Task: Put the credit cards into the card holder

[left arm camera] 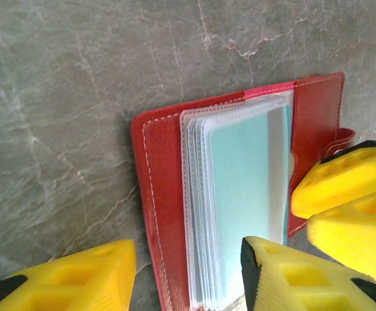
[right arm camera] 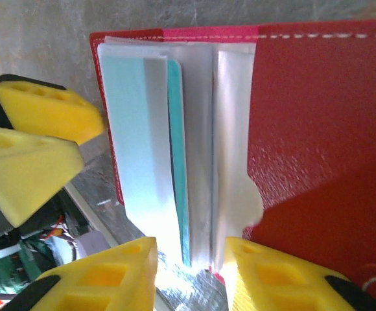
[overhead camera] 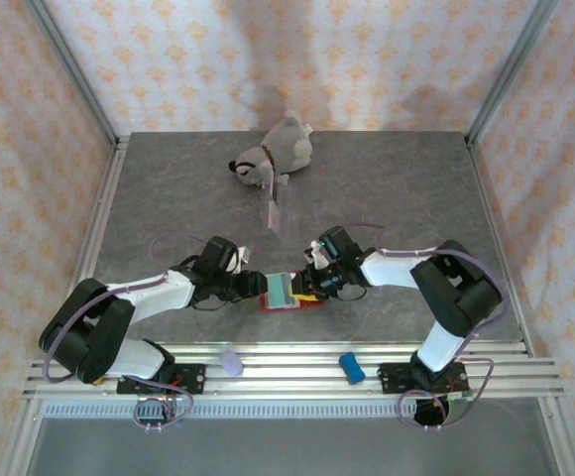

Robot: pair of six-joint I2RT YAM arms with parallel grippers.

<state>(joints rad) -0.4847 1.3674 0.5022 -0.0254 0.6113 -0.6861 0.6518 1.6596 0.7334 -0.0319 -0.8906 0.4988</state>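
Steadying the card holder (left arm camera: 155,194) with the left gripper (left arm camera: 189,249), jaws open, nudge the teal card (right arm camera: 177,142) home; the right gripper (right arm camera: 191,246) stands parted.

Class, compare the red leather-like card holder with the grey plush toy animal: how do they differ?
The red leather-like card holder lies flat and open at the near side; the grey plush toy animal is bulky and lies far back. The card holder has straight stitched edges; the plush toy is rounded. Both rest on the grey stone-patterned table.
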